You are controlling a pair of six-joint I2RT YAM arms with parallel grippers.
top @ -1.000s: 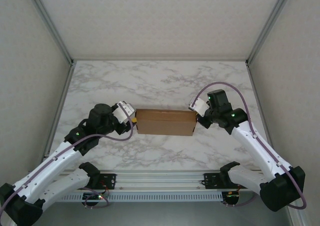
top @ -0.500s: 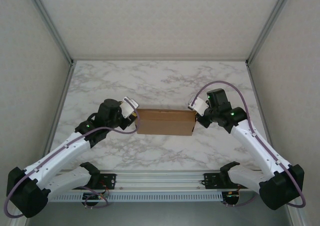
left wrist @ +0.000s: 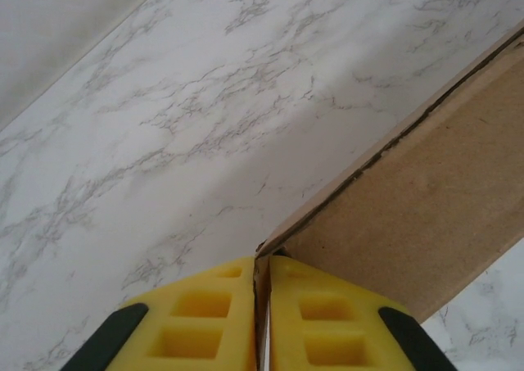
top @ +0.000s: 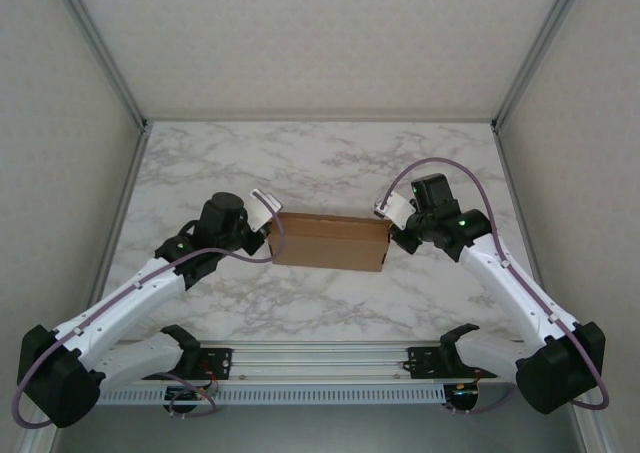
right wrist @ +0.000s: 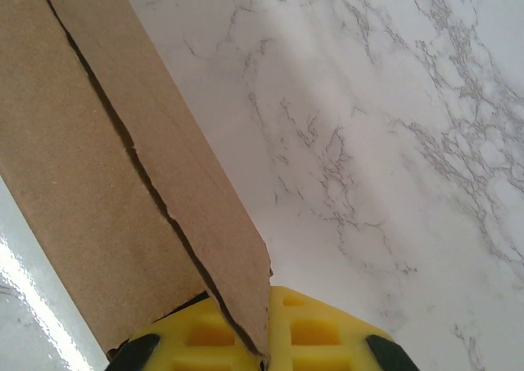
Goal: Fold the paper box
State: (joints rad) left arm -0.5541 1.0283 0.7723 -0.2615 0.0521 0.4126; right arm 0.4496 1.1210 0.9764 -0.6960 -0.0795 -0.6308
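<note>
Nearer than the paper box (top: pixel 330 241), both arm bases sit at the front edge of the table (top: pixel 330 303). From there the arms reach forward and inward, one toward each of its short ends.

At the box's left end, the left gripper (top: pixel 268 223) is still closing on the cardboard. In the left wrist view its yellow fingers (left wrist: pixel 205 314) stand either side of a thin edge of the box (left wrist: pixel 426 199) with a narrow gap showing. The brown panel runs away from them up and to the right.

At the box's right end, the right gripper (top: pixel 392 225) has already closed. In its wrist view a corner of the box (right wrist: pixel 106 166) is pinched between the yellow pads (right wrist: pixel 315 330), and a dark seam runs the length of the panel away from them.

Between the two grippers the box lies with its long axis left to right, square to the arms' reach and about midway across the table. The pictures do not settle whether its lower edge touches the marble or hangs just clear of it.

Neither arm is nearer, since each is at its own end and the box spans straight from one tool to the other. As I judge it, the coming move turns on that line. Any pull, twist or lift by one gripper passes along the long axis to the other, so the two must act together.

Beyond the box, bare marble runs to the back wall.
</note>
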